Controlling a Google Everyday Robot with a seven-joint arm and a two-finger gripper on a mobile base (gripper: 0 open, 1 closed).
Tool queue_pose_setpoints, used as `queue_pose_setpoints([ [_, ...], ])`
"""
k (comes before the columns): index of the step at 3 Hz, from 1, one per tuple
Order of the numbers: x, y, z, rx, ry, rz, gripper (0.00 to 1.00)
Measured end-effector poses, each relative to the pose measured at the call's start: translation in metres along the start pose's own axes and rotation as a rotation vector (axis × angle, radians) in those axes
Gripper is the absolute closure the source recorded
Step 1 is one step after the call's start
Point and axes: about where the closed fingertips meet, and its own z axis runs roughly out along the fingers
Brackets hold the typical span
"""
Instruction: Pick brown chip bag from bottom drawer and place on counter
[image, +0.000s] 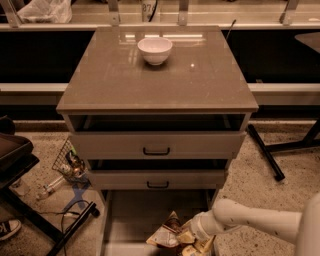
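The gripper (194, 235) is down at the bottom middle of the frame, right up against the chip bag (164, 235), which is being lifted out of the bottom drawer (125, 220). It's actually got hold of it. A bowl (155, 50) sits on the counter (155, 85) up top.

- A white bowl (155, 50) stands on the counter (100, 90), near its back edge and a little left of the middle.
- Two grey-fronted drawers, the upper one (200, 145) and the middle one (115, 180), each have a dark handle; a dark gap shows above each front.
- A small wire basket (66, 162) sits tilted on the speckled floor (270, 205), left of the cabinet, with some small items inside.
- A clear bottle (48, 190) lies on the floor near the basket.
- A black cable (75, 212) curls beside a dark stand leg (35, 220).
- A crumpled plastic bag (45, 10) lies at the top left.
- Another black leg (265, 152) slants on the right.
- The gripper (189, 239) is low at the bottom edge, right of the middle.
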Motion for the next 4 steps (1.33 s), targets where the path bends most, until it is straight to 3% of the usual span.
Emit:
queue_pose_setpoints([
  [1, -0.007, 0.007, -0.065, 0.000, -0.047, 0.004, 1.00],
  [2, -0.009, 0.009, -0.150, -0.008, -0.102, 0.044, 1.00],
  [3, -0.014, 0.012, -0.213, -0.018, -0.138, 0.090, 1.00],
  [4, -0.027, 0.033, -0.268, 0.017, -0.136, 0.114, 1.00],
])
